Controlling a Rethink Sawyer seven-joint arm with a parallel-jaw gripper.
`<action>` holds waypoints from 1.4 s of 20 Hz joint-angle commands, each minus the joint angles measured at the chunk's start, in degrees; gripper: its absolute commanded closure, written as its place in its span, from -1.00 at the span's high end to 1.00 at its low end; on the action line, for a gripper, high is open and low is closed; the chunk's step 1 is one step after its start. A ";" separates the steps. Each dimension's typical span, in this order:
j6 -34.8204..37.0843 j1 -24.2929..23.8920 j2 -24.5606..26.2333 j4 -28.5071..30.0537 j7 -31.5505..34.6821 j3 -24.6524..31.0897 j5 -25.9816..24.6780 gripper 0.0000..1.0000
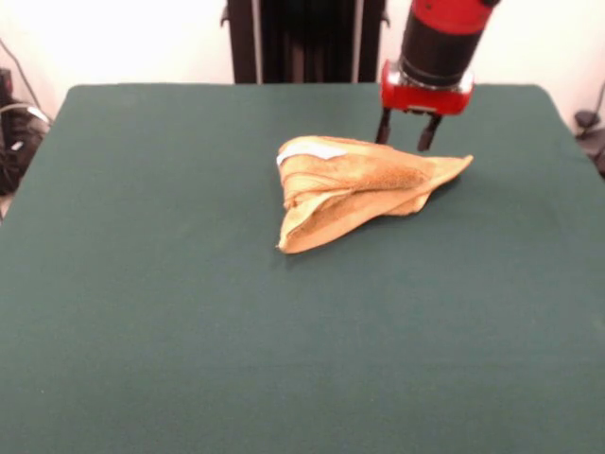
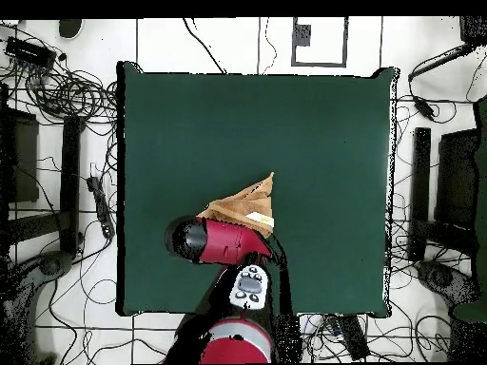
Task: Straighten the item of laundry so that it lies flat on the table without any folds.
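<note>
The golden-tan towel (image 1: 359,187) lies folded into a pointed wedge a little right of the middle of the dark green table (image 1: 142,284). Several layers are stacked on each other and a white label shows at its upper left corner. One point reaches right, another points toward the near left. My gripper (image 1: 407,130) hangs just behind the towel's right part, its two black fingers spread apart and holding nothing. In the overhead view the towel (image 2: 249,202) shows as a triangle, partly covered by my red arm (image 2: 224,240).
Broad bare green felt surrounds the towel on all sides. The black pedestal (image 1: 304,40) stands behind the table's far edge. Cables and equipment (image 2: 57,95) lie on the floor around the table.
</note>
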 commanded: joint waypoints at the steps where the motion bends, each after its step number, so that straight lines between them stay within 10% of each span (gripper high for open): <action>1: -10.59 0.23 8.49 2.05 16.57 4.78 3.65 1.00; 8: -3.71 3.65 7.00 -2.65 12.52 -0.75 1.32 1.00; 17: 23.56 5.35 -8.93 -7.77 9.22 -3.82 -0.30 1.00; 28: 29.31 1.41 -8.21 -16.18 0.90 0.27 -5.01 1.00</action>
